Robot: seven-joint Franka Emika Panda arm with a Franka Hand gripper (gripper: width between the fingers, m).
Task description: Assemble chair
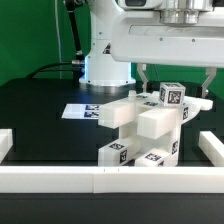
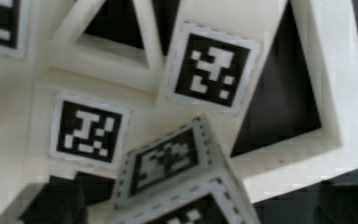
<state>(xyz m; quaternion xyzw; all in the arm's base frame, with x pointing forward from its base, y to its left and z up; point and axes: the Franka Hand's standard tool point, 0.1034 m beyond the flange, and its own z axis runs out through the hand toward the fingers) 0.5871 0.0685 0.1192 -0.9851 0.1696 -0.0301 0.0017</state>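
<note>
White plastic chunk city here. The chair (image 1: pixel 140 130) sits as one clump of blocks and legs a bit to 4 o'clock of the middle of the black tabletop (image 1: pixel 40 125), inside the low white rail (image 1: pixel 50 178) that runs along the 6 o'clock edge of the exterior view. The marker board (image 1: pixel 82 110) lies flat at about 10 o'clock of the clump, close to it but not under it as far as I can see.

The end effector (image 1: pixel 175 88) hangs at roughly 1 o'clock of the chair, with its fingers set wide apart, one on each side of the topmost tagged block. Honestly can't tell whether the pads are pressing on that block or just straddling it, so I won't call it a grip.

The wrist view is basically wall-to-wall chair (image 2: pixel 208 68): several tags, tilted white bars and dark gaps between them, very close up. Both fingertips show at the bottom corners there.

Progress-wise, my guess is it's well along. Most parts look stacked or joined into one body, and I don't spot any stray piece lying apart from it. What's probably left is seating or tightening that top part, though whether every joint is fully home isn't visible from these angles.
</note>
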